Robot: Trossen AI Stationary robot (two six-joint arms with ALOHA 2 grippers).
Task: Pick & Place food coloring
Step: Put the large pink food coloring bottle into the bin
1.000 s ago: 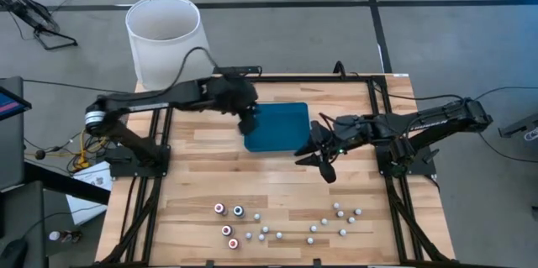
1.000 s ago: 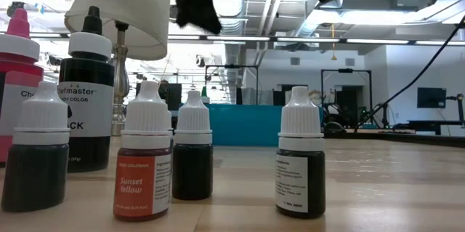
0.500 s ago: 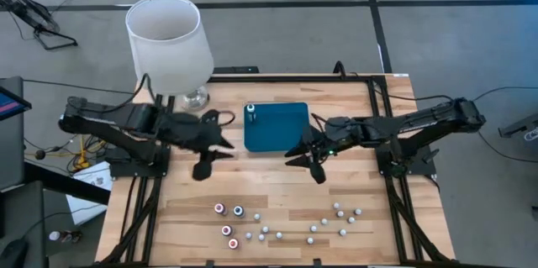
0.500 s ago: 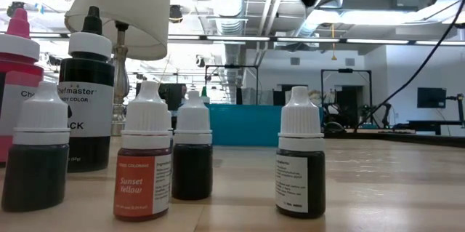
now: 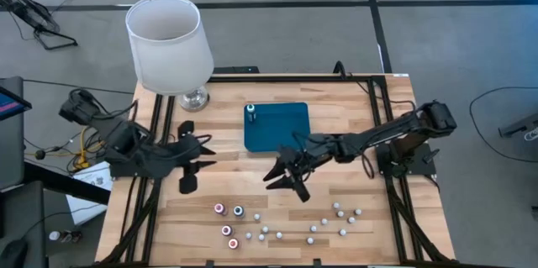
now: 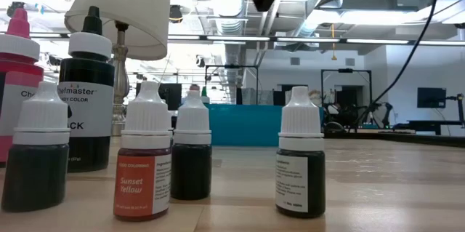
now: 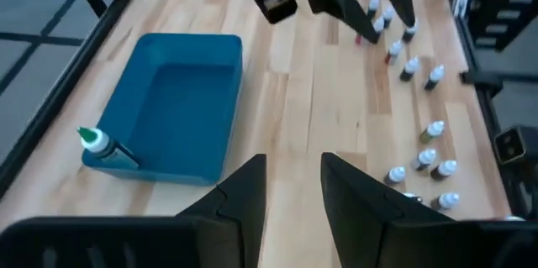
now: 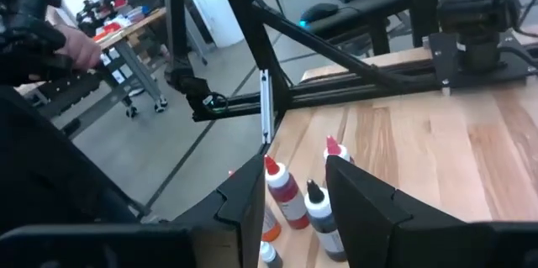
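Low view: wooden table (image 6: 378, 181) before an open, pipe-ceilinged workshop

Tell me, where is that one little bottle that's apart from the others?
In the high view, the lone bottle sits in the teal tray's far-left corner, near the lamp.

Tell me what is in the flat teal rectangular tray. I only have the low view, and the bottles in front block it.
Observer: One small bottle with a green-tipped cap sits in a corner of the tray.
Operator: Is either gripper carrying anything?
Observer: No. The right gripper is open and empty, above bare wood between the tray and the cluster of small white-capped bottles.
Operator: And the left?
Observer: The left gripper is open and empty too, near the table's left edge.
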